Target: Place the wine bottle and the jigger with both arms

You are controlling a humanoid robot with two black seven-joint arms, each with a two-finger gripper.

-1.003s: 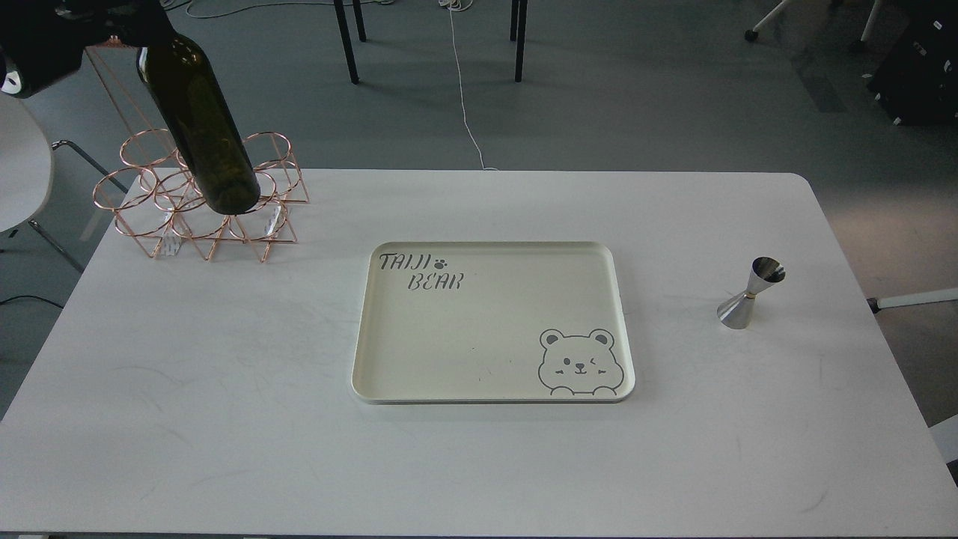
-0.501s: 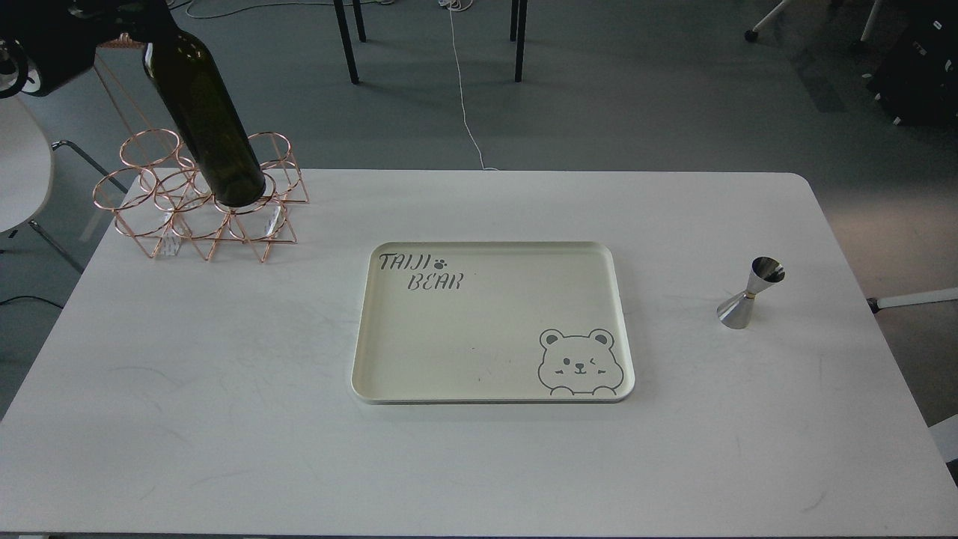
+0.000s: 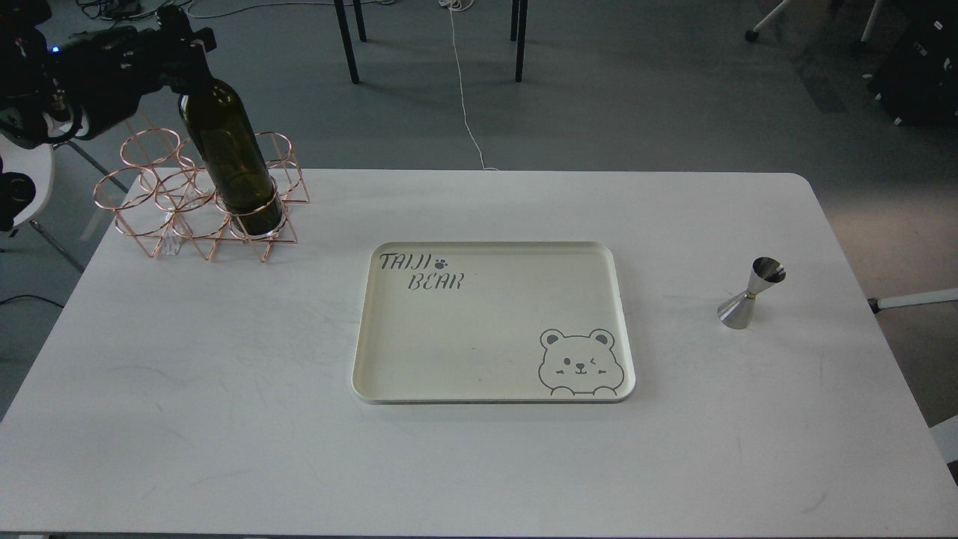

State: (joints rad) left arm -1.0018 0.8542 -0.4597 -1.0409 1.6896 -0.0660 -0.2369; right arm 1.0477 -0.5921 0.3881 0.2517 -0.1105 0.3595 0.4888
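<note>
Wine bottle (image 3: 232, 161) stands in the copper wire rack (image 3: 198, 198) at ten o'clock on the table (image 3: 224, 419), base down, long axis leaning toward eleven. Left gripper (image 3: 187, 45) is clamped on its neck. Glass looks heavy, slippery, breakable; the neck suits gripping. Jigger (image 3: 751, 293) waits at three o'clock.

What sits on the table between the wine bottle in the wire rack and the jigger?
In the head view, the cream bear-print tray lies between the wine bottle and the jigger; nothing is on it, and bare tabletop flanks it.
</note>
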